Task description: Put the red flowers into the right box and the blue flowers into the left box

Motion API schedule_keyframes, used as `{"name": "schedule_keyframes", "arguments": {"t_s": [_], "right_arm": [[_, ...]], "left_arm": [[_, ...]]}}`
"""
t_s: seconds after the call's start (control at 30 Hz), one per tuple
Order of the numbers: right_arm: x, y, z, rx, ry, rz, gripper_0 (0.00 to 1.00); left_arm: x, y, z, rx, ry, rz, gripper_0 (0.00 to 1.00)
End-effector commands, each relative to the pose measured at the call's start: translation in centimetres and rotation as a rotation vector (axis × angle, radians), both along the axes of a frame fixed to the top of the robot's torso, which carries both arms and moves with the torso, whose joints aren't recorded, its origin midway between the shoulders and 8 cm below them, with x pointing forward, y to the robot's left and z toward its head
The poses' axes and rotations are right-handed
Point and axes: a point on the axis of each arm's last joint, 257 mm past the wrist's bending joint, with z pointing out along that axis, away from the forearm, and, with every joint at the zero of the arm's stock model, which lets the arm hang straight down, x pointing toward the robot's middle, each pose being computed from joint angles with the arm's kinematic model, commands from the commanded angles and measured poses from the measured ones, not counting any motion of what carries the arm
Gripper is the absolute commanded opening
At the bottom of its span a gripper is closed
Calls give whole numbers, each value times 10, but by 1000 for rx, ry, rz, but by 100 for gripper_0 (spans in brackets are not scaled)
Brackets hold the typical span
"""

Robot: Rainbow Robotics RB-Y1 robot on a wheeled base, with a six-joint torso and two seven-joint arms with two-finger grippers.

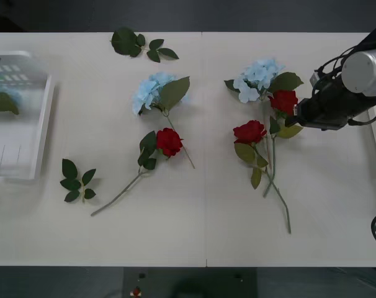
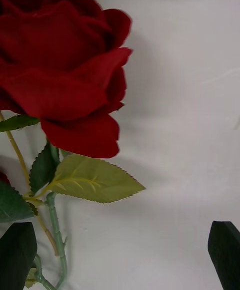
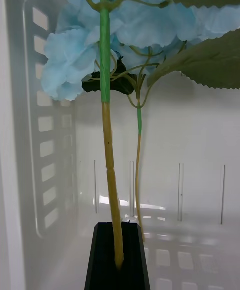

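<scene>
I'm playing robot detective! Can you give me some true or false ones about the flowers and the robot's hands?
1. Three red flowers lie on the table. True.
2. The left hand holds nothing. False: its fingers are shut on a blue flower stem, inside the left box.
3. The right hand is squeezing a red rose. False: it is open, and the rose lies just ahead of its fingers.
4. Two blue flowers lie on the table. True.
5. Loose leaf sprigs lie on the table. True.

The deep red velvety cloth rose (image 2: 65,70) looks matt; the white slotted plastic crate (image 3: 45,160) is smooth, faintly glossy.
</scene>
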Motion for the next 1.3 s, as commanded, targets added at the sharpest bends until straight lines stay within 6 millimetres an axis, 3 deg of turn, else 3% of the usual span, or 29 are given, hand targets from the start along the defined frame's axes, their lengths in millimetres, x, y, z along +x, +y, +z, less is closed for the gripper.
{"name": "schedule_keyframes", "arguments": {"t_s": [0.03, 0.37, 0.57, 0.8, 0.97, 1.0, 1.07, 1.2, 1.3], "right_arm": [[19, 25, 18, 29, -43, -62, 100], [28, 45, -1, 15, -46, -94, 100], [34, 49, -6, 11, -45, -117, 100], [43, 52, -14, 8, -52, -135, 100], [47, 53, -13, 14, -60, -137, 100], [47, 53, -13, 16, -60, -134, 96], [47, 54, -13, 15, -60, -131, 78], [49, 53, -12, 12, -71, -124, 46], [50, 52, -13, 10, -75, -124, 39]], "left_arm": [[13, -1, 8, 5, -52, 30, 0], [22, -18, -35, -15, -49, 63, 0], [22, -18, -48, -40, -48, 73, 3], [21, -28, -50, -81, -38, 56, 61], [17, -45, -30, -169, -40, 12, 84], [15, -51, -23, -197, -36, -6, 89], [10, -60, -6, -229, -29, -42, 93], [-1, -75, 31, -257, -26, -104, 94], [-8, -87, 54, -265, -31, -150, 94]]}}
